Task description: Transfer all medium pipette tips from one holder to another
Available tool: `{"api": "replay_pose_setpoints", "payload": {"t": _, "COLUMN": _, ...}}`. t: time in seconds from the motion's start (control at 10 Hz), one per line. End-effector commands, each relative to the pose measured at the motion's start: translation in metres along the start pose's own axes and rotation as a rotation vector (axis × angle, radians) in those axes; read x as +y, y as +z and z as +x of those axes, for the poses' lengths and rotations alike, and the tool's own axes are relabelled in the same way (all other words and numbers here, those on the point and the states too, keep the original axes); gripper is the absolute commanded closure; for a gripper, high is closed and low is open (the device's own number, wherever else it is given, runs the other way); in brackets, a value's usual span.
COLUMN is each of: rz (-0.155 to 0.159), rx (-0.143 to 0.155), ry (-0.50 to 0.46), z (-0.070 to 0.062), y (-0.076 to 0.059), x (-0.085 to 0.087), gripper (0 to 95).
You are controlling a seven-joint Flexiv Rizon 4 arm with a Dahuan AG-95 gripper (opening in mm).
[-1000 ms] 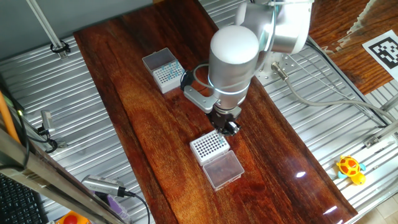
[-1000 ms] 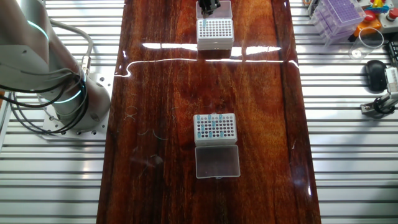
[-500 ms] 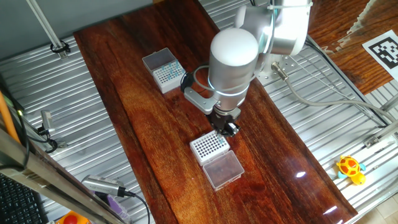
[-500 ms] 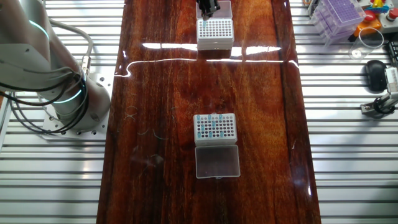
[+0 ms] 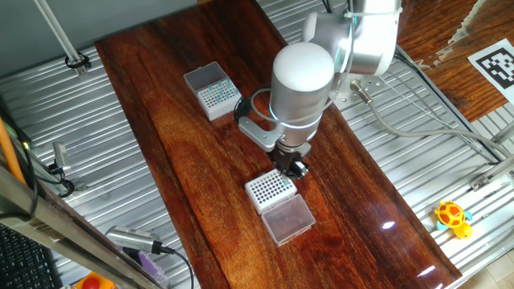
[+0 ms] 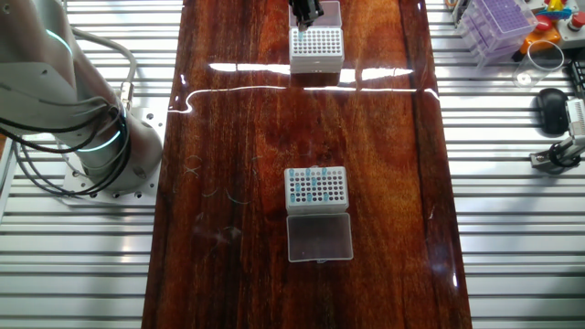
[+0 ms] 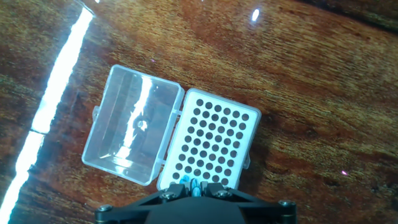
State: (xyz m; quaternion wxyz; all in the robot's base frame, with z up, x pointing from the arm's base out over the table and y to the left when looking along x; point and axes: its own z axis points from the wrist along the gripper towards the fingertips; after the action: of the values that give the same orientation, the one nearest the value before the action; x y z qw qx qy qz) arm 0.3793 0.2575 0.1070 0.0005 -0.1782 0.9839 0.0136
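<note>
Hand view: the black two-finger gripper, fingers clenched on a slender teal plastic pipette tip, light, slippery and best pinched near its wide collar, hangs over the white bold-holed square rack's near edge.

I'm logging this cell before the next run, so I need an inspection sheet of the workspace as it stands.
Surface: dark glossy wooden table, glare streaks, flanked by ribbed metal panels.
Job's things: rack with bold dark holes, holes mostly empty, clear lid open beside it; teal tips at its near edge, one between the fingers. Second white rack holds teal-blue tips, its lid open.
Clutter: purple tip box, yellow toy, printed marker tag, all off the table.
Gripper: gripper above the dark-hole rack's edge, shut on the tip.
Cables: grey hose right of the arm; black cables at the arm's base.
Surroundings: keyboard corner.
</note>
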Motion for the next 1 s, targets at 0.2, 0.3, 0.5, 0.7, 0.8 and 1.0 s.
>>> {"api": "replay_pose_setpoints", "payload": {"t": 0.2, "rz": 0.001, "rx": -0.006, "ry": -0.015, "z": 0.001, "y": -0.001, "x": -0.001, "gripper": 57.0}}
{"api": "replay_pose_setpoints", "payload": {"t": 0.3, "rz": -0.001, "rx": -0.006, "ry": -0.031, "z": 0.002, "y": -0.002, "x": -0.006, "gripper": 57.0}}
{"api": "replay_pose_setpoints", "payload": {"t": 0.5, "rz": -0.018, "rx": -0.009, "ry": -0.095, "z": 0.014, "y": -0.006, "x": -0.04, "gripper": 76.0}}
{"api": "replay_pose_setpoints", "payload": {"t": 0.7, "rz": -0.027, "rx": -0.007, "ry": -0.158, "z": 0.026, "y": -0.009, "x": -0.075, "gripper": 76.0}}
{"api": "replay_pose_setpoints", "payload": {"t": 0.8, "rz": -0.028, "rx": 0.004, "ry": -0.198, "z": 0.033, "y": -0.011, "x": -0.097, "gripper": 76.0}}
{"api": "replay_pose_setpoints", "payload": {"t": 1.0, "rz": -0.027, "rx": 0.017, "ry": -0.241, "z": 0.042, "y": -0.013, "x": -0.119, "gripper": 76.0}}
